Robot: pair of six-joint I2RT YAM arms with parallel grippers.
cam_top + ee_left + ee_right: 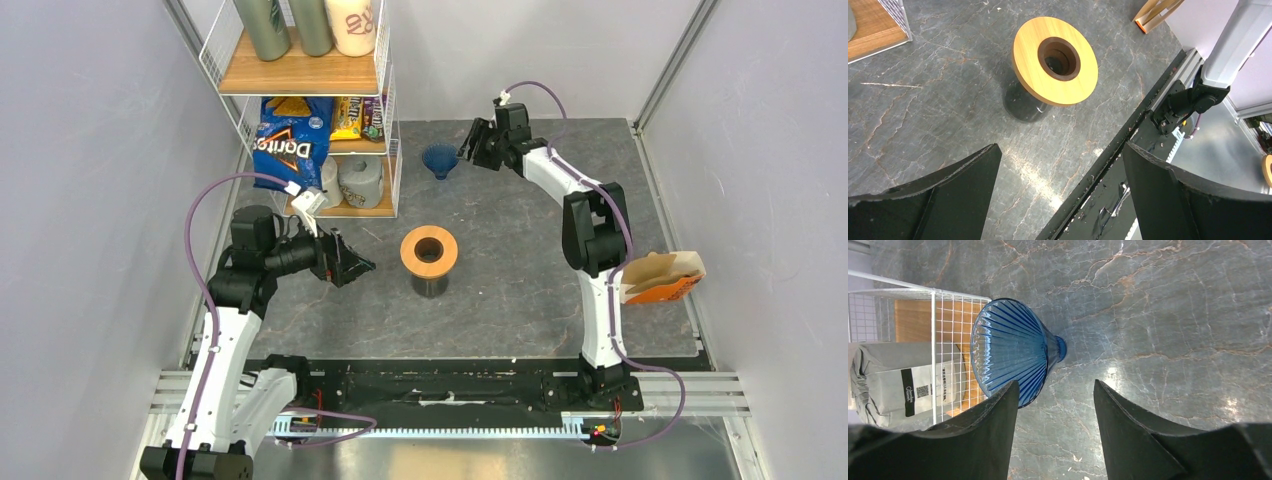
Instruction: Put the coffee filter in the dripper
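Right gripper (478, 147), jaws apart and empty, hung just beside the dripper (439, 159), which sat on the table (520, 290) near the wire rack (300, 75). The filter (652, 268) stood in the orange holder (672, 291) at the table's right edge. Left gripper (350, 262), likewise parted, faced the wooden ring (429, 250).

Wooden ring (429, 251) covers most of the dark cup (431, 288) under it. Part of the dripper (1008, 347) rim sits behind a finger (983, 440) of the right gripper (1056, 384). On the right, the orange-and-white holder (1154, 12) is cut by the frame's top edge. The coffee filter (652, 268) is too small to count sheets.
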